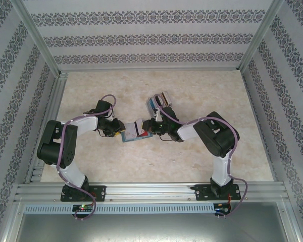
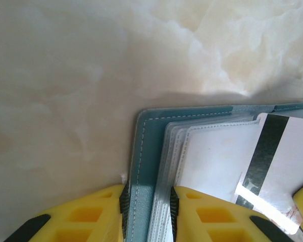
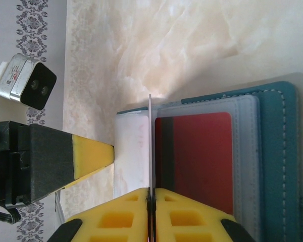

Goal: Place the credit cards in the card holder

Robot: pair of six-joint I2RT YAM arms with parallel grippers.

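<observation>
**Teal holder pinned, one card going in**

Top view: the left gripper holds down the card holder mid-table. The right gripper holds a striped card over it. The spare credit cards are stacked just behind.

Left wrist: yellow fingers stand apart astride the teal cover's edge, one over the clear sleeves. The whitish striped card lies across the top sleeve.

Right wrist: fingers are pressed tight on the striped card, seen edge-on. A red card sits in a sleeve beside it.

My take: tilt the card flatter, line its leading edge up with a sleeve mouth, and slide slowly. The left gripper is part open, not pinching the pockets shut.
</observation>
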